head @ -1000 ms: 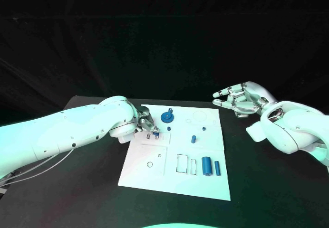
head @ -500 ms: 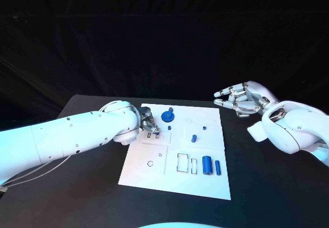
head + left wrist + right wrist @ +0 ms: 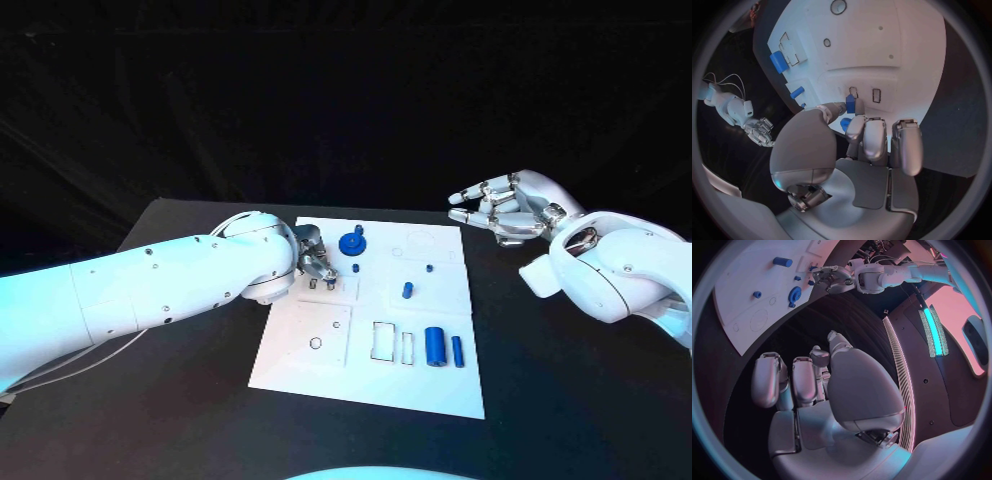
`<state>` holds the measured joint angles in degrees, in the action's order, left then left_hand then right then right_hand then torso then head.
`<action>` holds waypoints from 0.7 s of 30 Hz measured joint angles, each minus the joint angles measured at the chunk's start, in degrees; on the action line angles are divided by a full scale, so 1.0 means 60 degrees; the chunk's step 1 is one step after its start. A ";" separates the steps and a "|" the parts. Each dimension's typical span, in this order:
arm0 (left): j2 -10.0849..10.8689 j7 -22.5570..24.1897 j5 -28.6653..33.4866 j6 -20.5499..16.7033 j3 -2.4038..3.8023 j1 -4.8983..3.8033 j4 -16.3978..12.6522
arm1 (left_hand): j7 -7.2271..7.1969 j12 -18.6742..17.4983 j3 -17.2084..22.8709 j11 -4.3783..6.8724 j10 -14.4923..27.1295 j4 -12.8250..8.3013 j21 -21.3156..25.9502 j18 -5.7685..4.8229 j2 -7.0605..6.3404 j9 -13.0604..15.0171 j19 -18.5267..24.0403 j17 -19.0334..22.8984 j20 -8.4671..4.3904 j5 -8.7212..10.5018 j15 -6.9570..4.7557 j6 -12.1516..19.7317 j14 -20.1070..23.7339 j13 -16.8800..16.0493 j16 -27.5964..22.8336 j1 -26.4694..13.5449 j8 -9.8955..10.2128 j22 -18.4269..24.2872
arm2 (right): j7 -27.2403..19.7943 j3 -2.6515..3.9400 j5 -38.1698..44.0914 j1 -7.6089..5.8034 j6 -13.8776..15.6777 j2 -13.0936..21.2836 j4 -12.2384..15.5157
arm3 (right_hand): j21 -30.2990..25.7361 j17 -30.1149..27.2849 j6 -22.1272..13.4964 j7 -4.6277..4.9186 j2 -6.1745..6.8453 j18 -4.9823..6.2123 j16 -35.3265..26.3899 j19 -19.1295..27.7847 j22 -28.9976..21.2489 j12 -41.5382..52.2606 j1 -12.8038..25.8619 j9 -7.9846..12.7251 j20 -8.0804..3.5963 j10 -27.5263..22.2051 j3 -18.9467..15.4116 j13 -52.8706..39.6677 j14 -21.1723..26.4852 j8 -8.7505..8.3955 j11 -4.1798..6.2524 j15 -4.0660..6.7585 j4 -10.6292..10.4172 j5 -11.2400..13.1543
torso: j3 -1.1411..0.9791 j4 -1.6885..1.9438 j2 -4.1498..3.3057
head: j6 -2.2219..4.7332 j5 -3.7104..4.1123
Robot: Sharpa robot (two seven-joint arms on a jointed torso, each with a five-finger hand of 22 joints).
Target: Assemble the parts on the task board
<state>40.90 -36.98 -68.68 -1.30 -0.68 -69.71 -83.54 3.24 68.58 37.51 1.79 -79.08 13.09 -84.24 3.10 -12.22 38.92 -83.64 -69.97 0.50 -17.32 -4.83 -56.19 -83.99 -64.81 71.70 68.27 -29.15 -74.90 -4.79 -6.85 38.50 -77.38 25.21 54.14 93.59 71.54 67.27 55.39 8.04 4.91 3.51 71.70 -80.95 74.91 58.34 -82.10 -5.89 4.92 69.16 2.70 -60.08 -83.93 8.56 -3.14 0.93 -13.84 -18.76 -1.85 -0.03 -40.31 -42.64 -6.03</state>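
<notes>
A small blue part [image 3: 851, 104] is pinched by the left hand [image 3: 315, 262] at the board's [image 3: 332, 350] upper left. The right hand [image 3: 505, 208] is held curled, empty, right of the board.

The left arm [image 3: 159, 285] comes in from the left side and bends at the elbow, carrying its hand [image 3: 317, 262] low over the far left part of the board [image 3: 368, 375]. In the left wrist view the left hand's fingers [image 3: 870, 137] curl down together with the thumb [image 3: 831, 110] beside them, and a small blue part [image 3: 850, 104] sits pinched at their tips. The right arm [image 3: 613, 265] reaches in from the right, and its hand [image 3: 502, 210] hangs above the table [image 3: 577, 400], just off the board's far right corner. Its fingers [image 3: 786, 377] are half curled and apart, thumb [image 3: 839, 342] raised, holding nothing.
</notes>
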 measured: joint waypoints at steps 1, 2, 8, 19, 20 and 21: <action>-0.0004 -0.0002 -0.0010 0.0028 0.0000 0.0002 0.0007 | 0.0001 0.0000 0.0037 0.0003 -0.0003 -0.0036 0.0000 0.0000 -0.0016 0.0005 0.0000 0.0000 0.0000 0.0000 0.0000 -0.0002 0.0000 0.0007 0.0000 -0.0016 -0.0005 0.0000 | 0.0000 0.0000 0.0002 0.0002 -0.0005 -0.0001 -0.0001 | 0.0000 0.0000 0.0000 0.0000 0.0000 0.0000 0.0000 0.0000 0.0000 0.0000 0.0000 0.0000 0.0000 0.0000 0.0000 0.0000 0.0000 0.0000 -0.0001 0.0000 0.0000 0.0000 | -0.0002 0.0000 0.0000 | -0.0002 0.0001; -0.0007 -0.0004 -0.0019 0.0058 -0.0001 0.0003 0.0012 | 0.0000 0.0000 0.0040 0.0003 -0.0003 -0.0040 0.0000 0.0001 -0.0024 0.0022 0.0000 0.0000 0.0000 0.0000 0.0000 -0.0004 0.0000 0.0009 0.0000 -0.0025 -0.0005 -0.0002 | 0.0000 0.0000 0.0004 0.0003 -0.0009 -0.0003 -0.0002 | 0.0000 0.0000 0.0000 0.0000 0.0000 0.0000 0.0000 0.0000 0.0000 0.0000 0.0000 0.0000 0.0000 0.0001 0.0000 0.0000 0.0000 0.0000 -0.0001 0.0000 0.0000 0.0000 | -0.0005 0.0001 0.0000 | -0.0007 0.0001; -0.0010 -0.0017 -0.0079 0.0275 -0.0004 0.0018 0.0031 | -0.0030 0.0000 0.0113 0.0004 -0.0005 -0.0060 0.0000 0.0001 -0.0043 0.0047 0.0000 0.0001 0.0000 -0.0061 0.0000 -0.0038 0.0000 0.0061 0.0000 -0.0044 -0.0005 -0.0008 | -0.0003 -0.0002 0.0012 0.0015 -0.0037 -0.0007 -0.0014 | 0.0000 0.0000 0.0000 0.0000 0.0000 0.0000 0.0000 0.0000 -0.0001 0.0000 0.0000 0.0000 0.0000 0.0009 0.0000 0.0000 0.0000 0.0000 -0.0009 0.0000 0.0000 -0.0055 | -0.0006 0.0000 0.0003 | -0.0030 -0.0016; -0.0007 -0.0028 -0.0179 0.0626 0.0002 0.0018 0.0029 | -0.0028 0.0000 0.0168 0.0004 -0.0005 -0.0115 0.0000 0.0001 -0.0112 0.0074 0.0000 0.0002 0.0000 -0.0156 0.0001 -0.0040 0.0001 0.0084 0.0000 -0.0116 -0.0024 -0.0007 | -0.0010 -0.0002 0.0019 0.0037 -0.0083 -0.0021 -0.0029 | 0.0000 0.0001 0.0000 0.0000 0.0000 0.0000 0.0000 0.0000 -0.0001 0.0000 0.0000 -0.0001 0.0000 0.0010 0.0000 0.0000 0.0000 0.0000 -0.0010 0.0000 0.0000 -0.0054 | -0.0005 0.0001 0.0003 | -0.0046 -0.0025; -0.0007 -0.0029 -0.0186 0.0646 0.0005 0.0018 0.0029 | -0.0028 0.0000 0.0182 0.0004 -0.0005 -0.0129 0.0000 0.0002 -0.0127 0.0075 0.0000 0.0002 0.0000 -0.0156 0.0001 -0.0040 0.0001 0.0084 0.0000 -0.0131 -0.0044 -0.0007 | -0.0011 -0.0002 0.0019 0.0039 -0.0088 -0.0023 -0.0031 | 0.0000 0.0001 0.0000 0.0000 0.0000 0.0000 0.0000 0.0000 -0.0002 0.0000 0.0000 -0.0001 0.0000 0.0010 0.0000 0.0000 0.0000 0.0000 -0.0010 0.0000 0.0000 -0.0055 | -0.0005 0.0001 0.0003 | -0.0045 -0.0025; -0.0007 -0.0030 -0.0193 0.0664 0.0007 0.0016 0.0029 | -0.0028 0.0000 0.0197 0.0004 -0.0005 -0.0144 0.0000 0.0001 -0.0138 0.0076 0.0000 0.0003 0.0000 -0.0156 0.0001 -0.0041 0.0000 0.0085 0.0000 -0.0142 -0.0045 -0.0006 | -0.0012 -0.0003 0.0020 0.0040 -0.0093 -0.0025 -0.0033 | 0.0000 0.0001 0.0000 0.0000 0.0000 0.0000 0.0000 0.0000 -0.0001 0.0000 0.0000 -0.0001 0.0000 0.0010 0.0000 0.0000 0.0000 0.0000 -0.0010 0.0000 0.0000 -0.0054 | -0.0005 0.0001 0.0003 | -0.0045 -0.0025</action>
<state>40.86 -37.16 -69.83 2.68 -0.63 -69.61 -83.36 3.07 68.58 38.69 1.81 -79.11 12.22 -84.23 3.11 -13.05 39.38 -83.64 -69.95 0.50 -18.26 -4.83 -56.44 -83.99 -64.30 71.70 67.41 -29.42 -74.94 -4.87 -6.87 38.62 -77.14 24.65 54.00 93.39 71.54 67.27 55.39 8.04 4.91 3.51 71.70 -80.95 74.90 58.34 -82.10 -5.90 4.92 69.22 2.70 -60.09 -83.93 8.56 -3.20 0.93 -13.84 -19.08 -1.87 -0.02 -40.30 -42.91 -6.17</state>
